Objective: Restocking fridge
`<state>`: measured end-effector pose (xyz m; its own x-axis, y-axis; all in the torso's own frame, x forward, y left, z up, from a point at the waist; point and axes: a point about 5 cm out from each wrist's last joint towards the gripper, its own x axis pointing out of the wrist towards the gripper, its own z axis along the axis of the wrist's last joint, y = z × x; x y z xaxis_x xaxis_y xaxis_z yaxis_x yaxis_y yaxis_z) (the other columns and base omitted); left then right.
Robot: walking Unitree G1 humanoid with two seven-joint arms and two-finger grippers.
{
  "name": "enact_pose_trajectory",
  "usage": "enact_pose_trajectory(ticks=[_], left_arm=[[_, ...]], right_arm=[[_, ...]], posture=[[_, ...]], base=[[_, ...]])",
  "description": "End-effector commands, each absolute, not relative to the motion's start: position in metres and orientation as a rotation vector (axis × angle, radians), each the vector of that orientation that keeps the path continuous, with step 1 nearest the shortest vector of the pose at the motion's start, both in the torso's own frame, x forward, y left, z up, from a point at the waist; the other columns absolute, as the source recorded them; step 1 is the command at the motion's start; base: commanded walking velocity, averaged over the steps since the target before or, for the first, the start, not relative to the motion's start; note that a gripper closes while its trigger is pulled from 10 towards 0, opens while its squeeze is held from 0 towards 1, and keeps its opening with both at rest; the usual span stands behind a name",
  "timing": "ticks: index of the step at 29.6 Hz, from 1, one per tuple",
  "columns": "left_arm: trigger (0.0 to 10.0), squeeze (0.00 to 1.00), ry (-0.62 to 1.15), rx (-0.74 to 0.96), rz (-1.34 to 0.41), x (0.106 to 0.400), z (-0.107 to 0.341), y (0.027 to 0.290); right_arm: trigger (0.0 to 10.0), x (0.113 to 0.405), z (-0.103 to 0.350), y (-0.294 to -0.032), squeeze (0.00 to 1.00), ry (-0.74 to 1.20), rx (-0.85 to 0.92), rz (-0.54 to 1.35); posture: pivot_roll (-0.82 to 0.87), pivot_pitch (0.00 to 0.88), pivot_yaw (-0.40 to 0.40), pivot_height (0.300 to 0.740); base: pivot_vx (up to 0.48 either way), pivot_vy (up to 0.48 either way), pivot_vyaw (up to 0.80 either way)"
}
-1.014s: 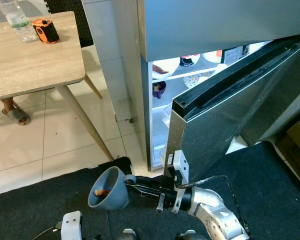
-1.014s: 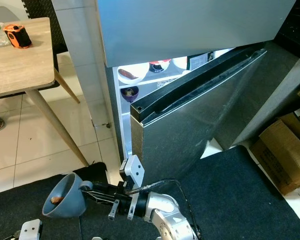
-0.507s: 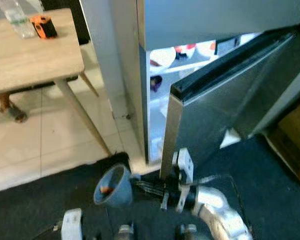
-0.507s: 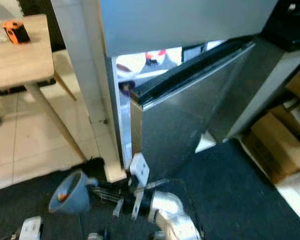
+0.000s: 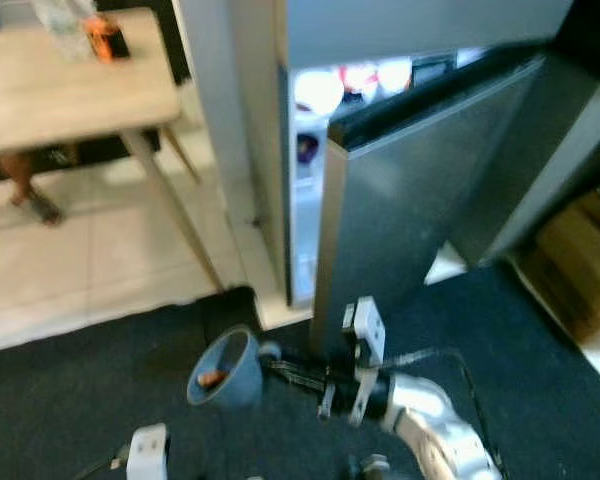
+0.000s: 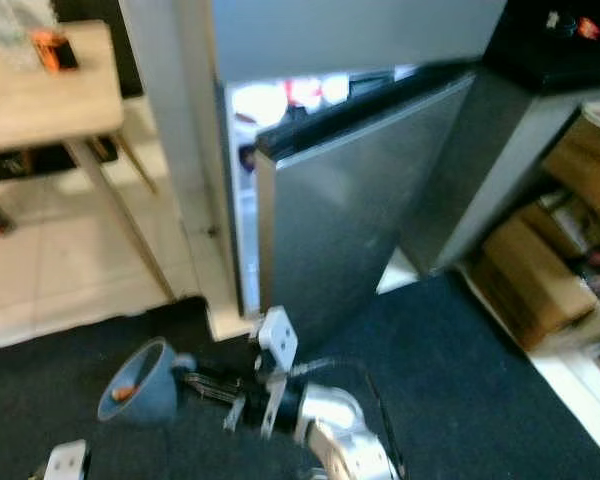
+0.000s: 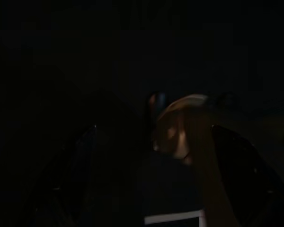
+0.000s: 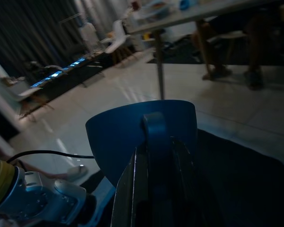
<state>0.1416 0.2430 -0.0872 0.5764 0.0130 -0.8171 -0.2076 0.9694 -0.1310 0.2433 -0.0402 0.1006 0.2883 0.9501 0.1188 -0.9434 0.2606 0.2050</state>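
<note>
Carrying a blue cup [image 5: 223, 368] by its handle, the right gripper [image 5: 280, 369] has its two black fingers pinched onto that handle, as the right wrist view confirms, and holds the cup low over the dark mat [image 5: 540, 380], in front of the fridge [image 5: 400, 40] and a little to its left. The cup is tipped on its side with the mouth turned up and away from the fridge, and a small orange-brown piece of food [image 5: 209, 379] lies inside.

The lower fridge door [image 5: 410, 210] stands partly ajar, and the lit shelves behind its top edge hold white bowls [image 5: 318, 90] and other dishes. To do this step well, I judge the door needs swinging wider before the cup goes in, since the gap beside it looks narrow. The cup should be levelled so the food does not slide out, then raised to shelf height and set on a bare patch of shelf.

Left of the fridge stands a wooden table [image 5: 70, 90] bearing an orange tape measure [image 5: 107, 37] and a plastic bottle [image 5: 62, 12], with a person's sandalled foot [image 5: 35, 205] beneath.

Both head views are blurred, so the shelf contents are hard to identify. The left gripper's view is nearly black, and I cannot tell how its fingers stand.
</note>
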Motion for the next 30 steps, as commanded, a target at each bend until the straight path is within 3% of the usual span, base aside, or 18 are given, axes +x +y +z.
enact_pose_trajectory(ticks=[1,25,30], left_arm=[[10.0,0.0,0.986,-0.208,0.145,0.135,-0.09,0.245],[10.0,0.0,0.945,-0.194,0.145,0.143,-0.085,0.248],[10.0,0.0,0.94,-0.183,0.133,0.146,-0.084,0.248]], right_arm=[[10.0,0.242,0.098,-0.045,0.0,0.038,0.252,1.268],[10.0,0.248,0.094,-0.048,0.0,0.049,0.232,1.214],[10.0,0.248,0.094,-0.048,0.0,0.048,0.232,1.21]], posture=[[-0.04,0.164,0.013,0.74],[-0.05,0.166,0.017,0.74],[-0.05,0.166,0.015,0.74]], base=[[0.0,-0.458,0.0],[0.0,-0.035,0.0],[0.0,-0.458,0.0]])
